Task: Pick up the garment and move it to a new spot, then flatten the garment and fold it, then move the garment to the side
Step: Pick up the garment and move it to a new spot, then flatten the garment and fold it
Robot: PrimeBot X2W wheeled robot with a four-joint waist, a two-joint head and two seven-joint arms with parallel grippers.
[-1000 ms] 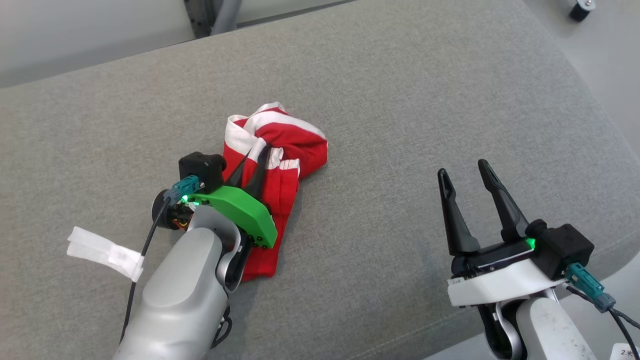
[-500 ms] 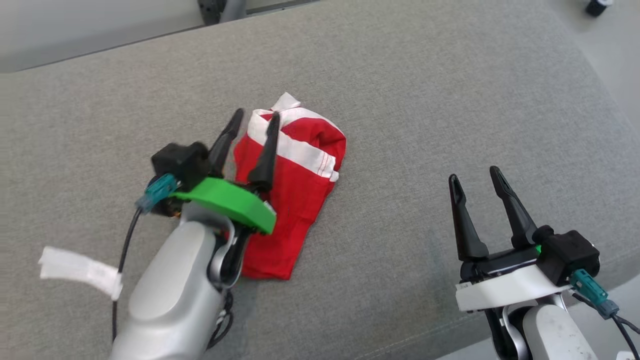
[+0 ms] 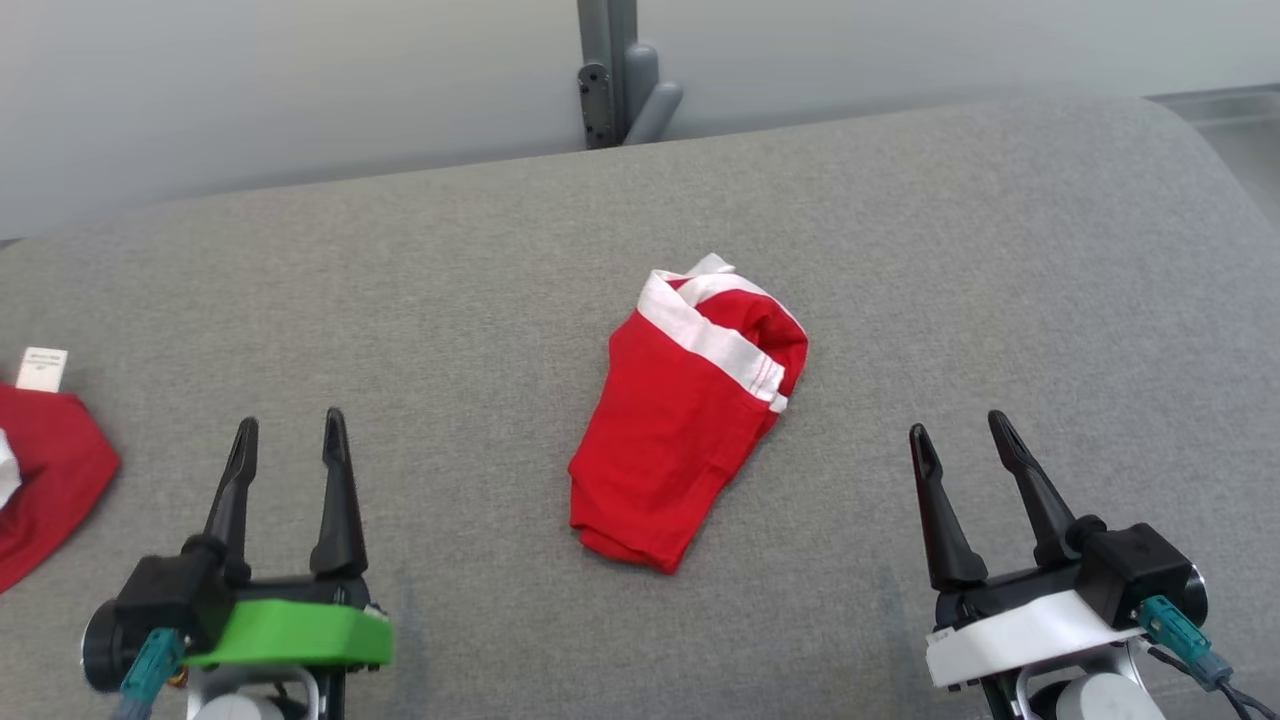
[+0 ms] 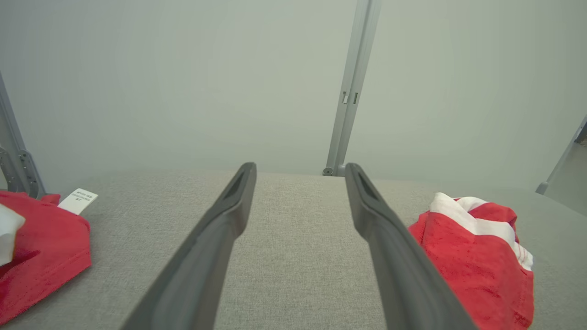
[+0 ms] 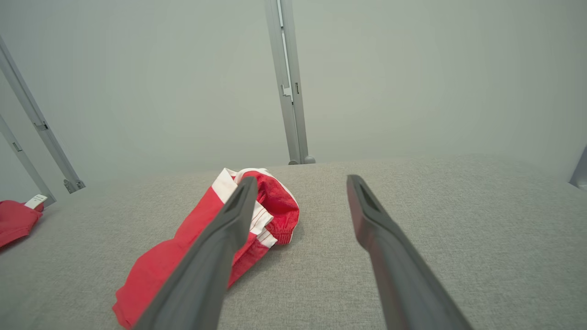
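The garment [image 3: 690, 410] is red with a white band and lies bunched in a narrow heap in the middle of the grey padded surface [image 3: 900, 250]. It also lies at the right of the left wrist view, garment [image 4: 477, 256], and at the left of the right wrist view, garment [image 5: 206, 243]. My left gripper [image 3: 287, 430] stands open at the lower left, well apart from the heap, with nothing between its fingers. At the lower right my right gripper [image 3: 963, 428] is open and empty too, also clear of the cloth.
A second red cloth [image 3: 45, 480] with a white label [image 3: 40, 368] lies at the left edge of the surface. A grey metal post [image 3: 615, 70] rises behind the far edge, against a pale wall. The surface curves down at the right.
My left gripper let go of the garment, opened and drew back to the lower left. The garment now lies free on the surface. The head camera has shifted, showing the second cloth.
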